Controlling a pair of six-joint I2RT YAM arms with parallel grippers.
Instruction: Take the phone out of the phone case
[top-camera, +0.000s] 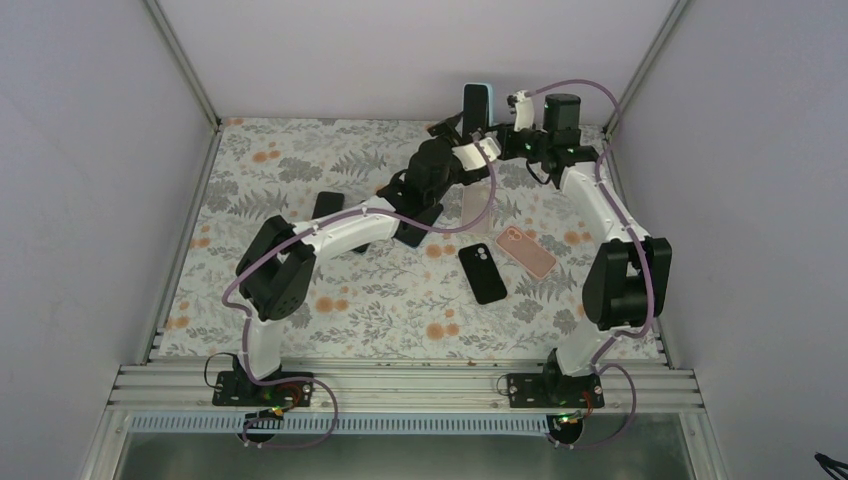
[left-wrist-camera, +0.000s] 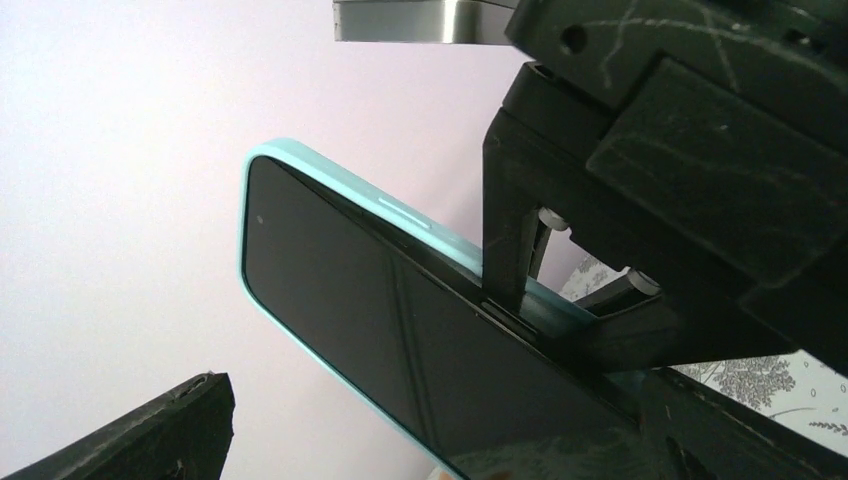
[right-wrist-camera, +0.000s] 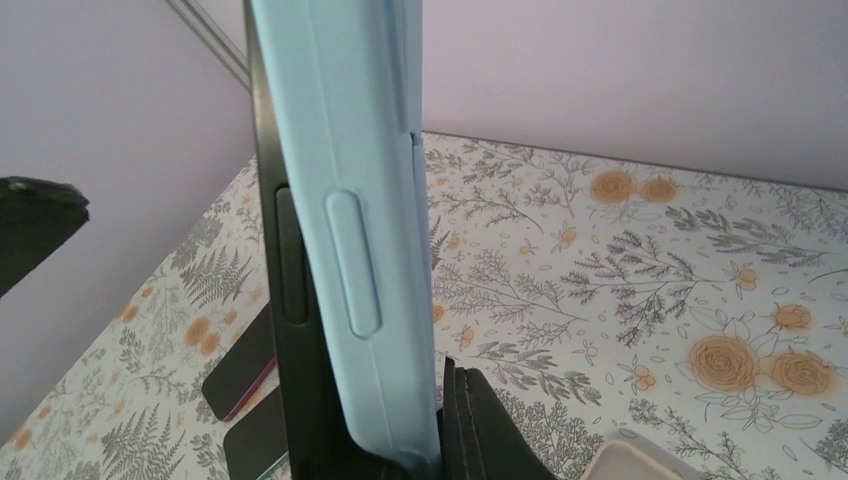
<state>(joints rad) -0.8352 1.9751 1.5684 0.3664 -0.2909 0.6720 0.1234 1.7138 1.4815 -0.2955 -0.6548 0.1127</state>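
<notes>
The phone (top-camera: 474, 108), its dark screen showing, sits in a light blue phone case (top-camera: 486, 91) and is held upright above the far middle of the table. My right gripper (top-camera: 486, 138) is shut on the case's lower end. In the right wrist view the case's side edge (right-wrist-camera: 290, 300) stands between the right gripper's (right-wrist-camera: 390, 440) jaws. My left gripper (top-camera: 456, 132) is open beside the phone. In the left wrist view the screen (left-wrist-camera: 400, 340) lies across the wide gap of the left gripper (left-wrist-camera: 430, 445), and the right gripper's finger (left-wrist-camera: 508, 250) clamps the case edge.
On the floral table (top-camera: 300, 160) lie a black phone (top-camera: 483, 272), a pink case (top-camera: 525, 251), a pale case (top-camera: 477, 205) and a dark flat item (top-camera: 327, 207). The right wrist view shows dark flat items (right-wrist-camera: 240, 370) and a beige case corner (right-wrist-camera: 640, 462). Walls enclose the table.
</notes>
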